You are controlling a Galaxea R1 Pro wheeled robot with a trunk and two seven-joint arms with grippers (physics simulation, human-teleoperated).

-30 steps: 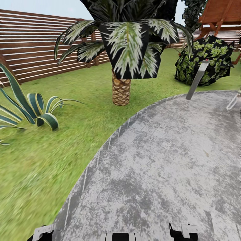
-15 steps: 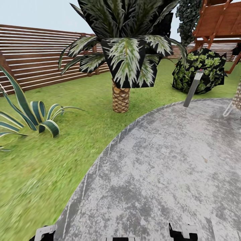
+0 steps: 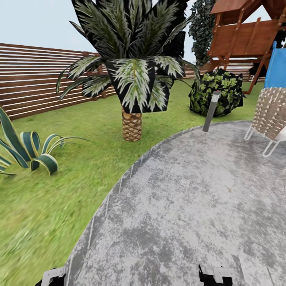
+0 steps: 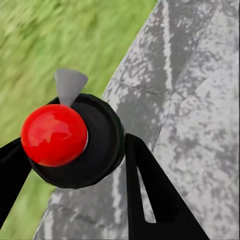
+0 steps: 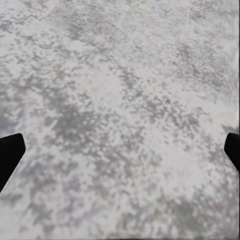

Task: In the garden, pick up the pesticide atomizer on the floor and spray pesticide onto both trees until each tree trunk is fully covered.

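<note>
Left end effector [image 4: 75,165] grips a red-topped black object; right end effector [image 5: 120,155] open; steering toward the palm [image 3: 132,125] risks collision.

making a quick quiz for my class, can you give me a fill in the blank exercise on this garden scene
1. The short palm stands on the ____, beside the grey paving.
2. Behind the lawn runs a brown slatted wooden ____.
3. Between the left gripper's fingers sits a dark round object with a ____ ball on top.
4. The right gripper's fingers are spread apart over grey ____.

Missing words: grass; fence; red; paving
</note>
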